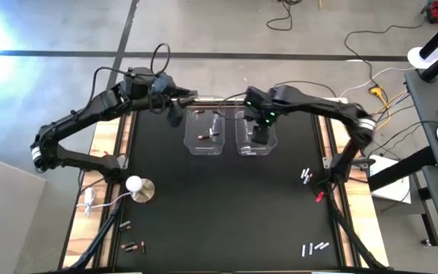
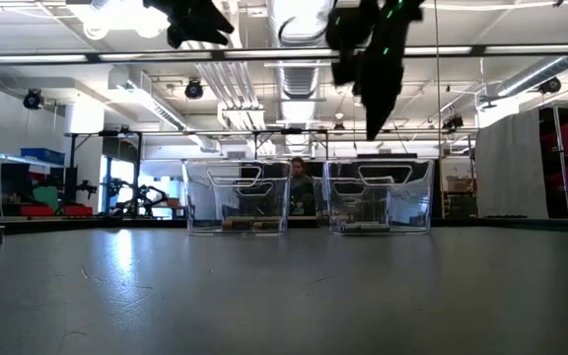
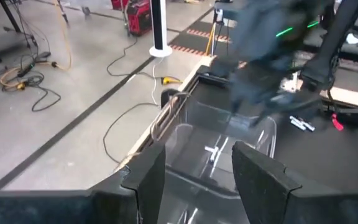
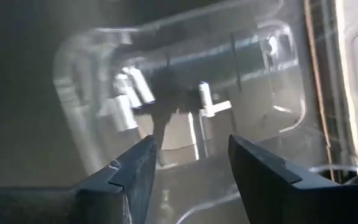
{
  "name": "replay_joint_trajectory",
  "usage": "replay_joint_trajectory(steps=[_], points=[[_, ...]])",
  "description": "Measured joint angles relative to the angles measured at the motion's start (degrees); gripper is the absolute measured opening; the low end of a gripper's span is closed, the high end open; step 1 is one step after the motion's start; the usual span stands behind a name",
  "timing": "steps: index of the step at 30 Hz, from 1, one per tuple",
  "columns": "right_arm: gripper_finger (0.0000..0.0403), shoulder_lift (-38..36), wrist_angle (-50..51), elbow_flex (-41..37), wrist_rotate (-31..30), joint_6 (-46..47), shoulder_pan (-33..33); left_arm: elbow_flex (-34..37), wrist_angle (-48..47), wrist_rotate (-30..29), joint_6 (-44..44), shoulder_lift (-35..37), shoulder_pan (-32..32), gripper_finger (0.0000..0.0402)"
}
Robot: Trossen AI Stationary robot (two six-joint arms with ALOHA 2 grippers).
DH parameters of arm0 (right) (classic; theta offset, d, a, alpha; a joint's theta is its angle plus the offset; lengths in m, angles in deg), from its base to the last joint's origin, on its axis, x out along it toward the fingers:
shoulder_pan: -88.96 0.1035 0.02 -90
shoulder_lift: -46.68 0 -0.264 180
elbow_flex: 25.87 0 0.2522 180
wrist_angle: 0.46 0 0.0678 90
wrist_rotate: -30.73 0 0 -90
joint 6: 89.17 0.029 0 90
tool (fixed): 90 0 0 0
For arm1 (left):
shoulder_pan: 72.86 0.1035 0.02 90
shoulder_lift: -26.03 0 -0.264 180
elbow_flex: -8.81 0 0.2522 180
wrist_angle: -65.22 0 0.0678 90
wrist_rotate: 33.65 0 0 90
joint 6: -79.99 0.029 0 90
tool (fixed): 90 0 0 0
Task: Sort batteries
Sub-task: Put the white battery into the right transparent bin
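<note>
Two clear bins stand side by side at the table's far middle, the left bin [image 1: 204, 134] and the right bin [image 1: 255, 138]. My right gripper [image 4: 191, 165] hangs open above the right bin [image 2: 381, 202]; several silvery batteries [image 4: 135, 87] lie on that bin's floor. A dark battery [image 1: 206, 137] lies in the left bin. My left gripper [image 3: 197, 177] is open and empty, raised beside the left bin's left side [image 1: 175, 114]. Loose silvery batteries [image 1: 307, 176] lie at the right, others [image 1: 315, 247] near the front right. Dark batteries [image 1: 131, 245] lie at the front left.
A white round-based knob [image 1: 137, 187] with its cord sits at the left of the mat. A small red object [image 1: 319, 196] lies near the right edge. Wooden rails [image 1: 112, 144] border the black mat. A person shows far behind the bins [image 2: 299, 182].
</note>
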State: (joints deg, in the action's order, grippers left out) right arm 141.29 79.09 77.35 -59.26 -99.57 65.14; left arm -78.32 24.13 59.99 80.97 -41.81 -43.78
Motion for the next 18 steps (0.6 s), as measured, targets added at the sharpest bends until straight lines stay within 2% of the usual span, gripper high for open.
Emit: replay_joint_trajectory(steps=[4, 9, 15, 18], points=[[0.0194, -9.31, -0.13, -4.84, -0.1, 8.09, 5.0, 0.0, 1.51, 0.0, 0.0, -1.32, 0.0, 0.0165], [0.0203, -19.28, -0.02, -15.49, -1.42, 23.98, 10.42, 0.0, 1.6, -0.02, -0.36, -3.19, 0.0, 0.0165], [0.0221, -24.52, -0.37, -31.39, -1.31, 54.18, 13.12, 0.0, 1.77, 0.2, -1.48, -5.48, 0.0, 0.0165], [0.023, -24.58, -0.52, -37.87, 2.05, 66.24, 13.45, 0.0, 1.75, 0.35, -1.74, -6.38, 0.0, 0.0165]])
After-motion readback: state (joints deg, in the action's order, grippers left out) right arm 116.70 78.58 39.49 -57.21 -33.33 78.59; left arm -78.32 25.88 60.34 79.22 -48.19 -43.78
